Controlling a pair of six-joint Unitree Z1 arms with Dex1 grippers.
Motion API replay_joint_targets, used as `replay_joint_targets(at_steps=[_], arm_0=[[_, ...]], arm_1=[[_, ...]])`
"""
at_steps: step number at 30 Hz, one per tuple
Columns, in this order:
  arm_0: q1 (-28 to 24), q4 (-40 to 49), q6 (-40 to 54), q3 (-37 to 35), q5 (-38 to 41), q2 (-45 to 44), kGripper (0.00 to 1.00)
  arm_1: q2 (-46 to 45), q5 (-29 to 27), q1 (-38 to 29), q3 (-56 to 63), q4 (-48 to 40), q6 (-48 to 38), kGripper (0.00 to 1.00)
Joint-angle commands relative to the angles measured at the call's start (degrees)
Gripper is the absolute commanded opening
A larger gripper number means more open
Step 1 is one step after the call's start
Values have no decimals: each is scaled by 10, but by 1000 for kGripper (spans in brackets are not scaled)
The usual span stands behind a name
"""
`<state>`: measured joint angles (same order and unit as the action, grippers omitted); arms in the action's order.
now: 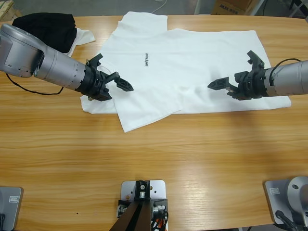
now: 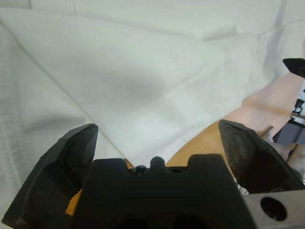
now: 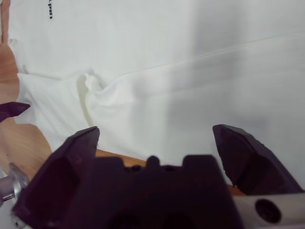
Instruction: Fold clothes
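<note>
**Bench state, shirt partly folded, both pincers empty**

Long wooden bench (image 1: 159, 163), warm orange-brown, straight grain running lengthwise, smooth with a mild sheen. Beyond its far edge: a strip of pale floor, a white cable and the corner of a cardboard box (image 1: 233, 6).

Large white short-sleeved cotton T-shirt (image 1: 192, 62) lies flat across the far middle of the bench, matte and soft. Small dark chest print (image 1: 145, 59) faces up, reading sideways in the high view. One panel is laid over the body, with its pointed corner (image 1: 126, 126) toward the near side; a straight fold edge runs across the cloth. The right wrist view shows a small puckered wrinkle (image 3: 93, 86) near a seam line; elsewhere the fabric is smooth.

Far left corner: crumpled black garment (image 1: 47, 26) resting on a smaller white garment (image 1: 83, 37), both beside the shirt's left side. A thin black cable (image 1: 29, 89) curves on the bench under the left arm.

Left pincer (image 1: 113, 73): wide open, holds nothing, over the shirt's left edge. Left wrist view: white cloth close ahead, bare bench between the jaws.

Right pincer (image 1: 238, 71): wide open, holds nothing, over the shirt's right part. The two pincers face each other, well apart.
</note>
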<state>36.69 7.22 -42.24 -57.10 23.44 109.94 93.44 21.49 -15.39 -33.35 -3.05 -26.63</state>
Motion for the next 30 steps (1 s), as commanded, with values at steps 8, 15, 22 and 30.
replay_joint_targets(at_steps=[8, 15, 22, 30], arm_0=[[17, -1, -14, 18, 7, 44, 1000], [17, -1, -21, 26, 3, 52, 1000], [17, -2, -28, 6, 3, 55, 1000], [17, -15, -21, 15, -18, 49, 984]], arm_1=[[23, 1, -7, 19, -11, 7, 972], [26, 1, -7, 19, -17, 7, 970], [24, 0, -7, 21, -18, 7, 969], [22, 0, -7, 23, -18, 7, 968]])
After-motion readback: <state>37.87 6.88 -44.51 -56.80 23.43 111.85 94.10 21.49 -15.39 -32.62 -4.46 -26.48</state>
